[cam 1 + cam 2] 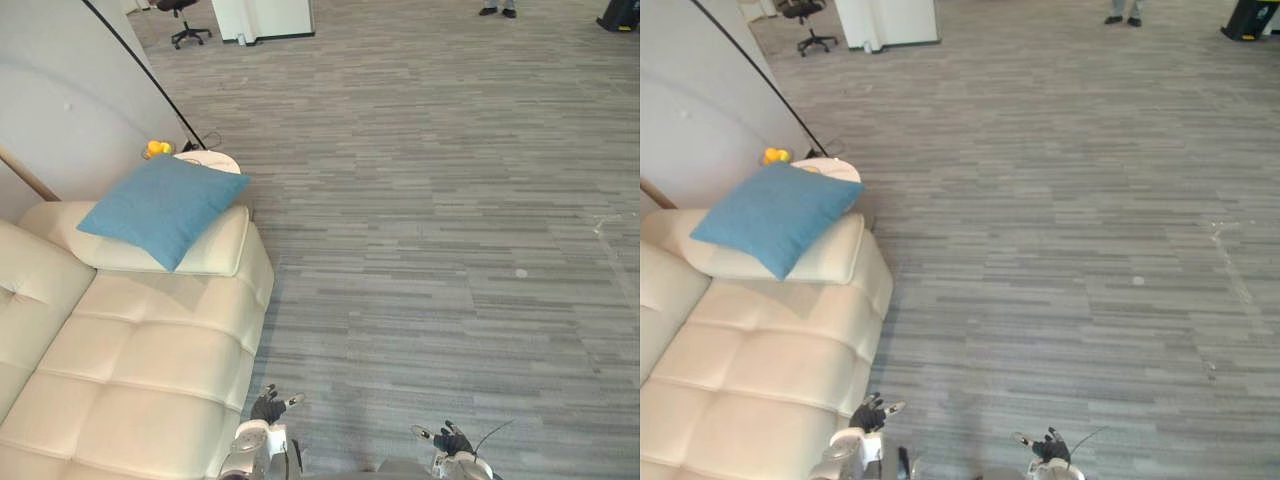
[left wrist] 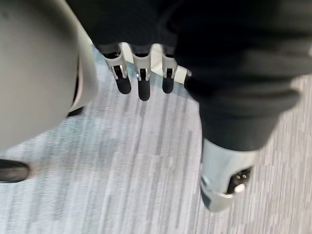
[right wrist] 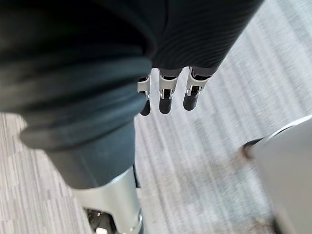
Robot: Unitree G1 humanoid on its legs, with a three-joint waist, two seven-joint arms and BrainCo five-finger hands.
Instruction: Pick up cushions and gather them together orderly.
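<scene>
Blue cushion (image 1: 163, 206) diamondwise atop sofa arm (image 1: 218, 252)

Head eyes overlook cushion (image 1: 165, 205); wrist cameras face floor (image 2: 146, 185).

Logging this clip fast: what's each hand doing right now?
Left hand: open, holding nothing.
Right hand: open, holding nothing.

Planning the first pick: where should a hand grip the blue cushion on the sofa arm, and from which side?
Likely its near corner: the blue cushion lies flat on the cream sofa arm, one corner pointing toward the seat. Come from the seat side, fingers under that corner, thumb on top.
</scene>
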